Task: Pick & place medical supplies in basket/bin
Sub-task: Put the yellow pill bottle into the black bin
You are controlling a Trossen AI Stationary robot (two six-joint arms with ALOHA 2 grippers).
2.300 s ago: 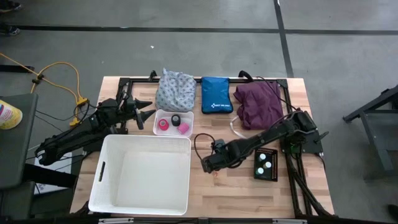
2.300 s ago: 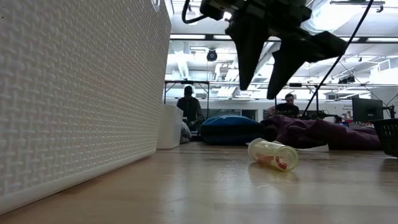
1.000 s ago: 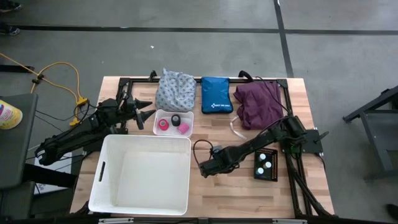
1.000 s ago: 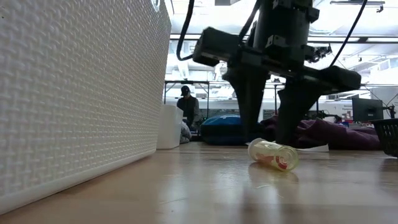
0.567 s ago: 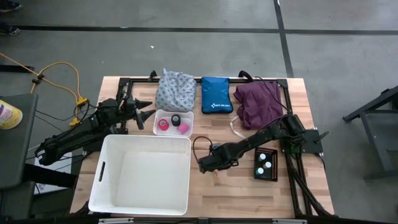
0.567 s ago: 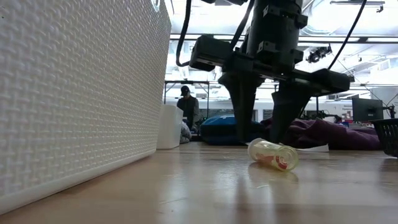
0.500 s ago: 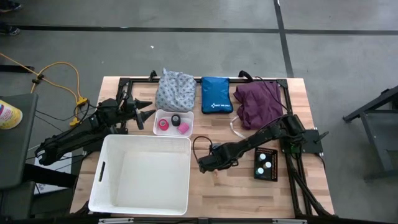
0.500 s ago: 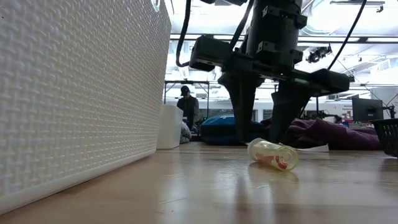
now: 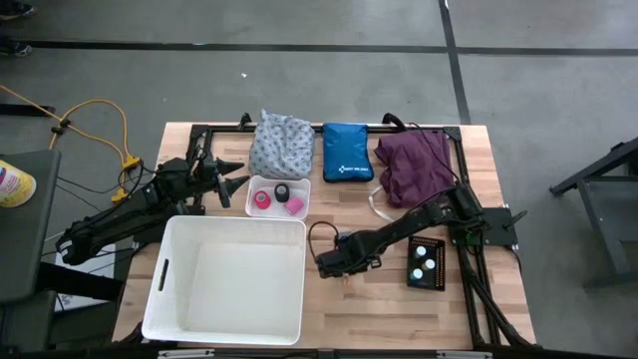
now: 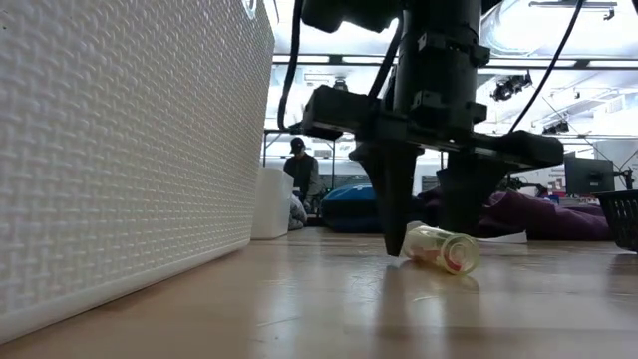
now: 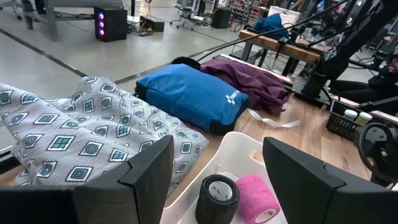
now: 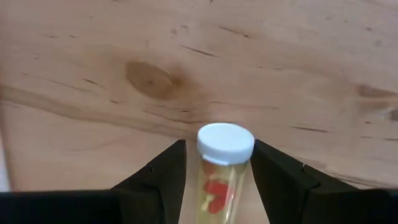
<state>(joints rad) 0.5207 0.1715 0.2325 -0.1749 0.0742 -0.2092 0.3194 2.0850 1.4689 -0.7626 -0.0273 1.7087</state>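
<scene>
a: wooden table on a grey workshop floor, people seated far back in the room in the low view. going from the left: left gripper parks by the table's left edge, fingers spread with nothing between them, looking out over the small white tray with the black tape roll and pink tape roll.

b: and the white bin just below it looks bare inside. further right?

a: here's the action. right gripper has dropped from well above the table a couple of seconds back, and now its tips sit at the wood either side of the vial.

b: has it got hold of it?

a: not yet, i'd say. the wrist view shows the white-capped vial lying between the two fingers, a sliver of gap each side. jaws half open, straddling it, not clamped.

b: so the descent's done and the squeeze is next.

a: that's my read. it lies just right of the bin. further right, the black rack holds more vials, with the purple cloth and patterned cloth at the back edge.
</scene>
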